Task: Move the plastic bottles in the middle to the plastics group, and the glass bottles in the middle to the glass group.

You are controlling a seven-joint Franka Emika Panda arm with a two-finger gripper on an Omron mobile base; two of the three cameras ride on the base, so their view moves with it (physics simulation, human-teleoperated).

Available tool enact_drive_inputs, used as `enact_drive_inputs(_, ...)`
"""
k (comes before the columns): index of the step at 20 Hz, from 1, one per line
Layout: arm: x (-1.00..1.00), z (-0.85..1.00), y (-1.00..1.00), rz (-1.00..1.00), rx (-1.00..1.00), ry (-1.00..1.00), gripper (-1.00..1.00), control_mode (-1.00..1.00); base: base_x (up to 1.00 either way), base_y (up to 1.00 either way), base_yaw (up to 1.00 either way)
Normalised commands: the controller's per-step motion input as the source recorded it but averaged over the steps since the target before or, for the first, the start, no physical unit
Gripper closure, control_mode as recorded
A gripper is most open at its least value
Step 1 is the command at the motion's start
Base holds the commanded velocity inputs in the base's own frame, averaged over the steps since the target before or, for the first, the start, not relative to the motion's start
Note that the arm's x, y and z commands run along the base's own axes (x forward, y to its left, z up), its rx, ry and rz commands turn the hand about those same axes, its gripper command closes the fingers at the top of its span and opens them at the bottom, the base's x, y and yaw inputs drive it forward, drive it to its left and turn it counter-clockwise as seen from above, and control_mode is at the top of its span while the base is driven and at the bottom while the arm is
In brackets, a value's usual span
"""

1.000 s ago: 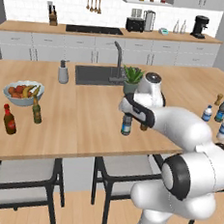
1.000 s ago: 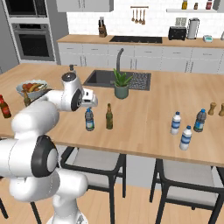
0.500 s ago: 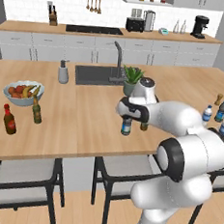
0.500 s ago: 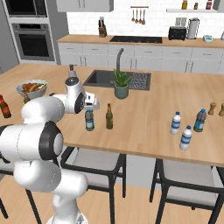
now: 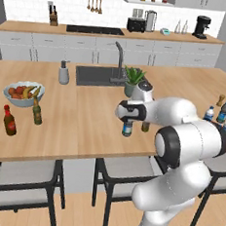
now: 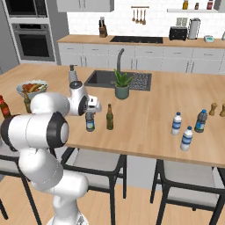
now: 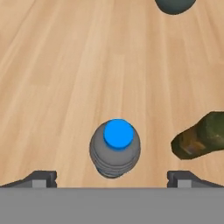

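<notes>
A blue-capped plastic bottle [image 5: 127, 129] [image 6: 90, 122] stands in the middle of the island near its front edge. My gripper [image 5: 129, 112] [image 6: 92, 106] hangs open just above it, pointing down. In the hand view its cap [image 7: 118, 134] sits between my two spread fingertips [image 7: 42, 178]. A slim olive-brown glass bottle [image 6: 109, 117] [image 7: 199, 140] stands close beside it. The plastics group [image 6: 186, 130] [image 5: 221, 115] stands at the right end. At the left end is the glass group, a red bottle [image 5: 9, 120] [image 6: 3, 107] and an olive bottle [image 5: 37, 111].
A fruit bowl [image 5: 22, 93] sits behind the glass group. A potted plant [image 5: 134, 81] [image 6: 121, 85], the sink and a grey soap dispenser [image 5: 64, 73] lie beyond the middle. Two shakers [image 6: 214, 109] stand near the plastics group. Stools sit under the front edge.
The hand has sunk a little and settled over the blue-capped bottle, the arm folding in behind it. The jaws have stayed open. No bottle has moved.
</notes>
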Motion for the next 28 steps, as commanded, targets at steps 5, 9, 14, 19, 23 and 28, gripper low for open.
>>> enact_drive_inputs(5,0.21,-0.30,0.00,0.00,0.00,0.00,-1.00,-1.00,0.00,0.00,0.00)
enact_drive_inputs(9,0.14,-0.23,0.00,0.00,0.00,0.00,-1.00,-1.00,0.00,0.00,0.00)
enact_drive_inputs(14,0.12,-0.22,0.00,0.00,0.00,0.00,-1.00,-1.00,0.00,0.00,0.00)
enact_drive_inputs(19,0.02,-0.06,0.00,0.00,0.00,0.00,1.00,-1.00,0.00,0.00,0.00)
enact_drive_inputs(23,0.00,0.00,0.00,0.00,0.00,0.00,1.00,-1.00,0.00,0.00,0.00)
enact_drive_inputs(28,-0.30,0.01,0.00,0.00,0.00,0.00,1.00,-1.00,0.00,0.00,0.00)
